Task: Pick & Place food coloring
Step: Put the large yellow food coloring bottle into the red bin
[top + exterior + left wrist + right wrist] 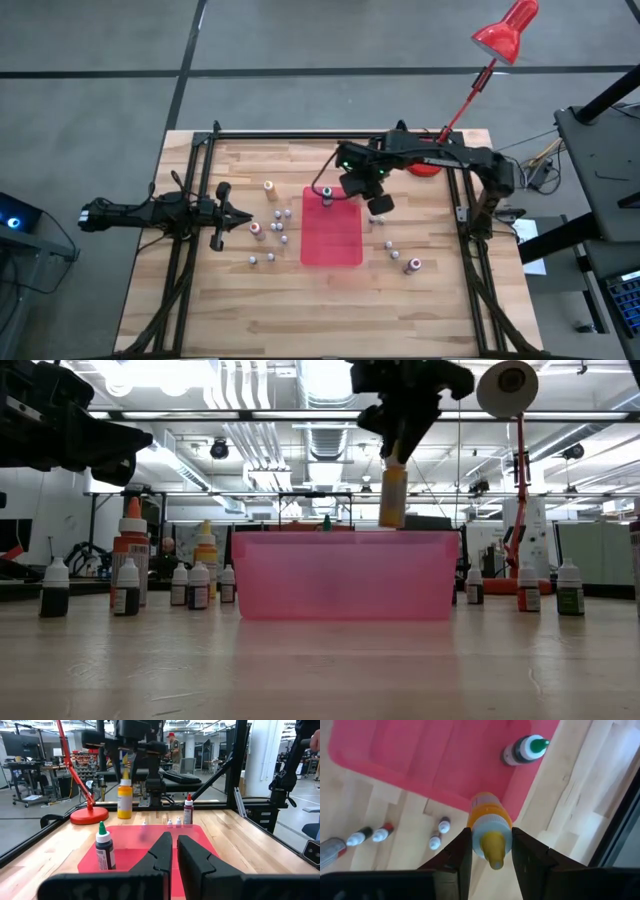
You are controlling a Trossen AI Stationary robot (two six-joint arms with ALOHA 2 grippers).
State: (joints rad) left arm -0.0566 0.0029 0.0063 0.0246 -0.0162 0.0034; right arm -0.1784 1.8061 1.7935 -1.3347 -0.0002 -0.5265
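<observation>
Orange and capped in yellow, the food coloring bottle (489,827) sits clamped between my right jaws (490,851), my two dark fingers (454,854) pressing its neck from either side. I hold it in the air, cap up, over the red tray (332,238) near the tray's far right corner, clear of the tray floor. From desk height the bottle (392,495) hangs above the tray's rim. One dark bottle with a green cap (525,748) stands upright inside the tray, at its far edge.

My left jaws (172,851) are clenched on nothing and wait high over the desk near its left edge, pointing toward the tray.

Pale wood planks make up the desk (240,300), framed by black rails, with a grey floor around it. A red lamp (505,30) rises from its round base at the desk's far right corner. Beyond is a workshop with benches, screens and ceiling pipes; a person in a red cap (172,747) stands far back.

Small bottles (272,232) are scattered on the bare wood left of the tray, and a few more (402,257) to its right.
</observation>
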